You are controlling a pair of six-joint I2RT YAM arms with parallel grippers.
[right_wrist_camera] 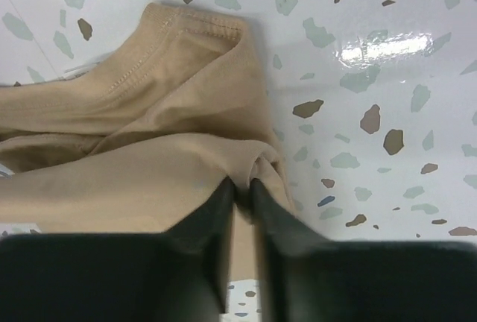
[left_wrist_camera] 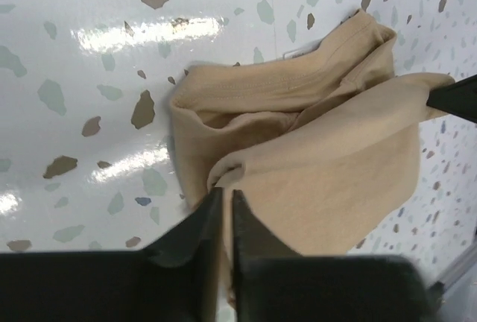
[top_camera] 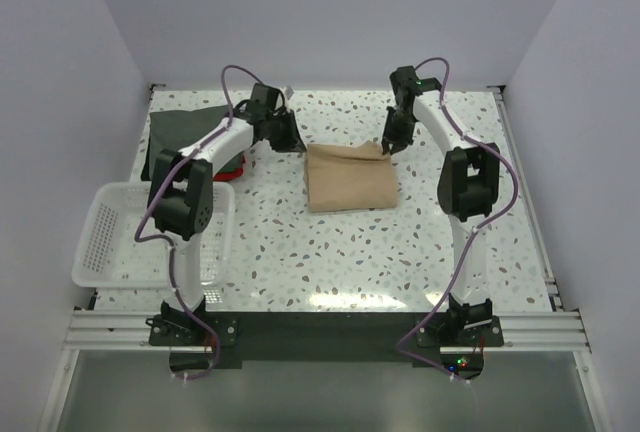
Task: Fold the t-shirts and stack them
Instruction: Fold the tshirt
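A tan t-shirt [top_camera: 348, 177] lies folded in the middle of the table. My left gripper [top_camera: 291, 142] is shut on its far left corner; the left wrist view shows the cloth [left_wrist_camera: 313, 165] pinched between the jaws [left_wrist_camera: 223, 194]. My right gripper [top_camera: 392, 144] is shut on its far right corner; the right wrist view shows a fold of tan cloth [right_wrist_camera: 149, 150] between the jaws [right_wrist_camera: 242, 184]. A dark grey-green t-shirt [top_camera: 182, 132] lies at the far left. A red t-shirt [top_camera: 233, 167] shows as a thin edge under it.
A white mesh basket [top_camera: 110, 232] stands at the near left, beside the left arm. The table [top_camera: 330, 252] is white with speckles, with walls on three sides and a metal rail along the near edge.
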